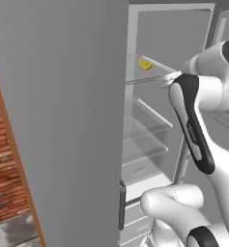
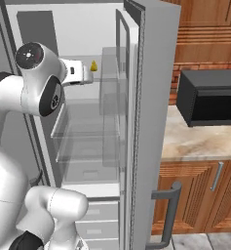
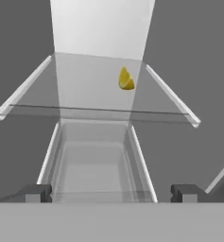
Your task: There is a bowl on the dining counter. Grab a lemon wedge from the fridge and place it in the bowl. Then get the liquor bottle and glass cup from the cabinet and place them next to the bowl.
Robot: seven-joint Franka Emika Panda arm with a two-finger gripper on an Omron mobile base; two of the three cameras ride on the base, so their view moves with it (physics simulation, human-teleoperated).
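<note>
Between the two dark fingertips (image 3: 34, 193), spread wide apart and holding nothing, the gripper (image 3: 111, 194) faces the open grey fridge (image 2: 136, 58). Beyond it, well apart, the small yellow lemon wedge (image 3: 126, 79) sits on the clear glass upper shelf (image 3: 85, 90), just right of its middle.

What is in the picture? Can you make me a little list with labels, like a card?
place: simulated kitchen, at the open fridge
lemon wedge: on a glass shelf near the top, just right of the middle
gripper: open, empty, apart from the wedge, pointing at the shelf
lower shelves: bare glass
fridge door: swung wide open
beside fridge: black microwave on a counter
</note>
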